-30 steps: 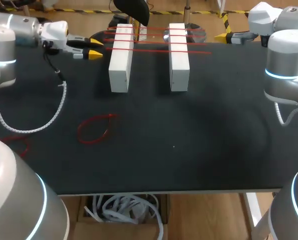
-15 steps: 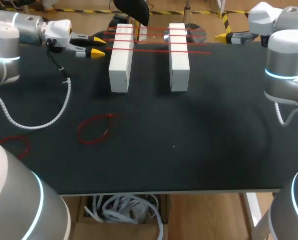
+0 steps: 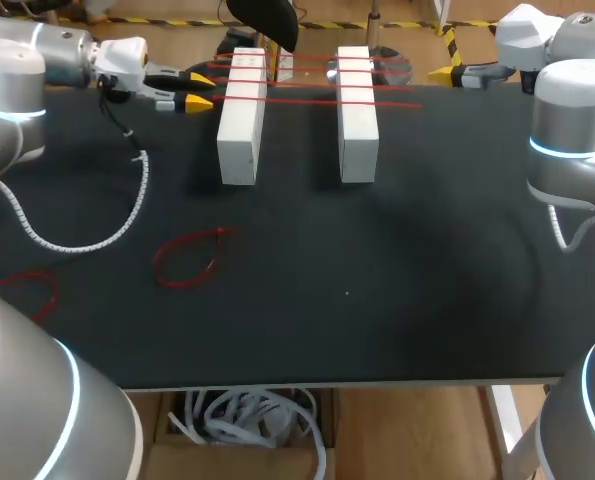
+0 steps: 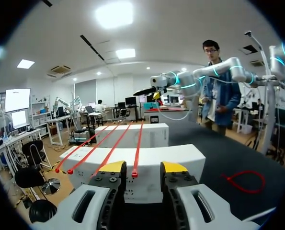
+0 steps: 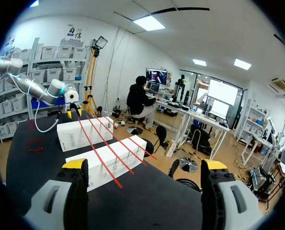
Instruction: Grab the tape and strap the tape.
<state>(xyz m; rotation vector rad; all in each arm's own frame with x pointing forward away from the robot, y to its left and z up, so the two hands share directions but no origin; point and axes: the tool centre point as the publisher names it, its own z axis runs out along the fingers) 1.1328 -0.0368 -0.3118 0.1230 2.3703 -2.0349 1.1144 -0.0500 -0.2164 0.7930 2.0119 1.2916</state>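
Two white blocks [image 3: 241,120] [image 3: 357,115] stand side by side at the back of the black table [image 3: 377,280]. Four red tape straps [image 3: 297,98] lie stretched across both. My left gripper [image 3: 195,91] hovers just left of the left block, level with the nearest strap. In the left wrist view this gripper [image 4: 143,166] is narrowly open, and that strap's end [image 4: 134,173] sits in the gap close to one finger, touched by neither. My right gripper [image 3: 447,73] stays at the back right, wide open [image 5: 144,165] and empty, facing the blocks [image 5: 108,163].
A loose red tape loop [image 3: 187,258] lies on the table left of centre, and another red loop [image 3: 32,290] lies near the left edge. The left arm's white coiled cable [image 3: 87,235] sags over the table's left part.
My left gripper has moved right and slightly back, closer to the left block and the strap ends. The right arm has not moved.
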